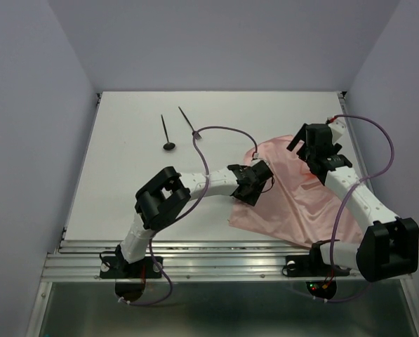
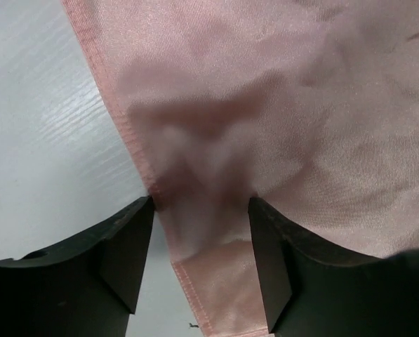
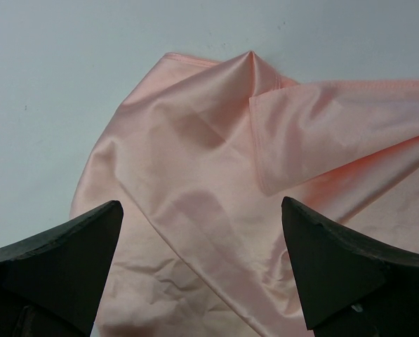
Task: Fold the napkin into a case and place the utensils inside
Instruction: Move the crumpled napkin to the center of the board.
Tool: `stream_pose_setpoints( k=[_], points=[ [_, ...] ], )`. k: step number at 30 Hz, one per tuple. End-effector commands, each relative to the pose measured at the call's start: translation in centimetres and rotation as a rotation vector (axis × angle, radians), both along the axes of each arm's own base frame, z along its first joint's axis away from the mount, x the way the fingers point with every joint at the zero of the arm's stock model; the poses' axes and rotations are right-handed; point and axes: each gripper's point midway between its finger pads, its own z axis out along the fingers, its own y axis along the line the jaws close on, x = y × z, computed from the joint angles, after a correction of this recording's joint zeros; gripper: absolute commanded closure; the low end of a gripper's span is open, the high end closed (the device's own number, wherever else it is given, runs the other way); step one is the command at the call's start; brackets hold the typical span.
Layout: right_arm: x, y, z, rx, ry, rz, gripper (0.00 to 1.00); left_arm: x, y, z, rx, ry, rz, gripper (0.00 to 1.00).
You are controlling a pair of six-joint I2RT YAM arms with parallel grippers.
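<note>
The napkin (image 1: pixel 300 203) lies crumpled right of centre, not yet folded up; fork (image 1: pixel 189 123) and spoon (image 1: pixel 167 134) untouched, upper left. Left gripper (image 2: pixel 201 210) gapes astride its hem; right gripper (image 3: pixel 202 210) gapes above.

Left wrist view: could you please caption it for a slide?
Left gripper straddling a raised fold along the hem of the pink napkin.

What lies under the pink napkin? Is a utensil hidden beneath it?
Only the white table shows around the napkin; what lies beneath is covered by the cloth. The fork and spoon lie apart from it on the table, so neither is under it.
</note>
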Motion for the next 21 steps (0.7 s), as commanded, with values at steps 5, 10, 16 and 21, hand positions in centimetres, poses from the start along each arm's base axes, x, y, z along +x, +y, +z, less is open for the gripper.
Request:
stream_pose_setpoints(
  k=[5, 10, 16, 21],
  points=[
    [0.7, -0.1, 1.5, 0.007, -0.065, -0.019, 0.0, 0.6, 1.4, -1.3, 0.084, -0.018, 0.027, 0.6],
    [0.6, 0.1, 1.0, 0.009, -0.051, -0.005, 0.0, 2.3, 3.0, -0.7, 0.06, -0.004, 0.088, 1.0],
    [-0.1, 1.3, -1.3, 0.034, 0.044, 0.06, 0.0, 6.8, 7.3, 3.0, -0.078, 0.001, 0.227, 1.0],
    [-1.3, 2.9, -4.9, 0.097, 0.21, 0.109, 0.0, 10.2, 11.5, 5.6, -0.164, -0.024, 0.338, 1.0]
  ],
)
